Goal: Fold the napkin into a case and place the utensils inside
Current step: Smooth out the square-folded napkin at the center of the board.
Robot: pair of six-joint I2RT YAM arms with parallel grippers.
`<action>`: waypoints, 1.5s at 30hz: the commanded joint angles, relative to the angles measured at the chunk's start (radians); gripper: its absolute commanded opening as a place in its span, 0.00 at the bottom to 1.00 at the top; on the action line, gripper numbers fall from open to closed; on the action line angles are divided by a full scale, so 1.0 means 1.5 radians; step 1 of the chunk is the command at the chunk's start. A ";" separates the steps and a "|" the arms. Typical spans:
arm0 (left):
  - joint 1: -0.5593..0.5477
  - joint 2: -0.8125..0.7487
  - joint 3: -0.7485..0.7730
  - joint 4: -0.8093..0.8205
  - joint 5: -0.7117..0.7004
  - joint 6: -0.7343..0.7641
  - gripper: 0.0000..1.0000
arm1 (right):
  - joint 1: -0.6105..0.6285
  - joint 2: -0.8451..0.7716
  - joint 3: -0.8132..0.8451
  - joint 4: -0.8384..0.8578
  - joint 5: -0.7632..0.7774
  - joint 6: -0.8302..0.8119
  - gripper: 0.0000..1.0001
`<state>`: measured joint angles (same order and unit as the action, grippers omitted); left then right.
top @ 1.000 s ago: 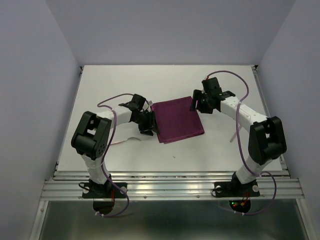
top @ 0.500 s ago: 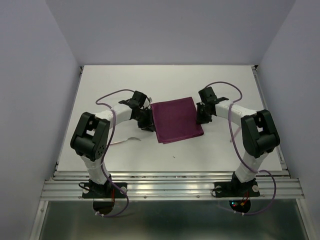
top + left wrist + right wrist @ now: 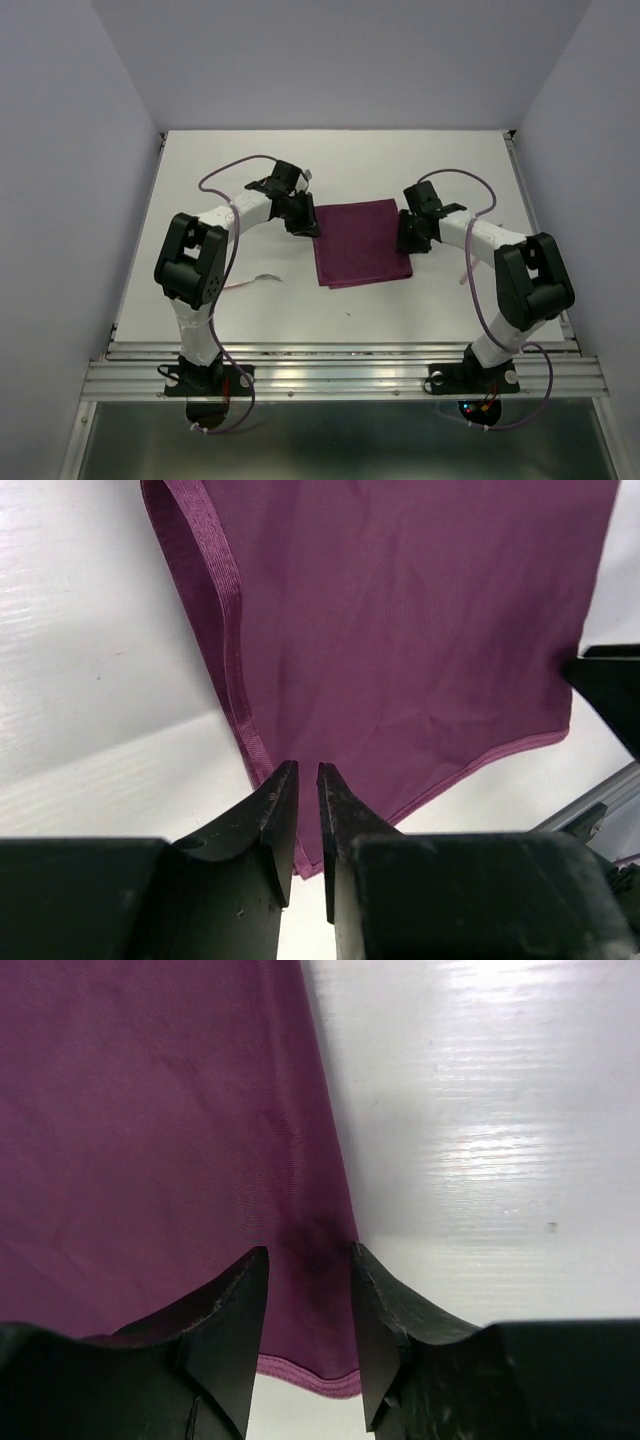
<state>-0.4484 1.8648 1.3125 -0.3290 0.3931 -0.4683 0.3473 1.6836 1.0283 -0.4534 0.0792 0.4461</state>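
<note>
Napkin (image 3: 360, 242): folded flat, table (image 3: 250, 170) centre, no case yet; utensil (image 3: 262, 279) loose outside. Left gripper (image 3: 305, 780) nearly closed at hem, grip unclear; right gripper (image 3: 308, 1260) open.

One napkin (image 3: 360, 242) lies on one desk (image 3: 340, 160). There are two arms. Each has one gripper, the left gripper (image 3: 308, 226) and the right gripper (image 3: 405, 240), with two fingers (image 3: 270, 820) each. Two slim pale utensils show: one utensil (image 3: 258, 281) beside the left arm, another utensil (image 3: 464, 272) beside the right.
</note>
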 commanded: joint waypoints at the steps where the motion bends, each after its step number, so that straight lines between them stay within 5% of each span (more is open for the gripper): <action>1: -0.003 0.024 0.044 0.014 0.017 -0.011 0.24 | -0.002 -0.071 0.010 -0.005 0.035 0.006 0.44; 5: -0.004 0.061 0.062 0.024 0.032 -0.023 0.20 | -0.002 -0.103 0.019 -0.020 0.028 0.006 0.42; 10: -0.010 0.087 0.047 0.039 0.036 -0.031 0.15 | -0.002 -0.100 -0.017 -0.008 -0.007 0.009 0.15; 16: -0.010 0.091 0.026 0.044 0.024 -0.035 0.14 | -0.002 -0.054 -0.082 0.032 -0.037 0.024 0.04; 29: -0.010 0.106 0.107 0.009 0.001 -0.022 0.13 | -0.002 -0.115 0.005 0.025 0.057 0.036 0.01; 45: 0.004 0.260 0.329 -0.063 -0.108 -0.007 0.13 | -0.061 0.233 0.324 0.074 0.035 0.016 0.01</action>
<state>-0.4503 2.1914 1.7336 -0.3603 0.2962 -0.5087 0.2882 1.9747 1.4307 -0.3721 0.1242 0.4751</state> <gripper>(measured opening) 0.133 0.015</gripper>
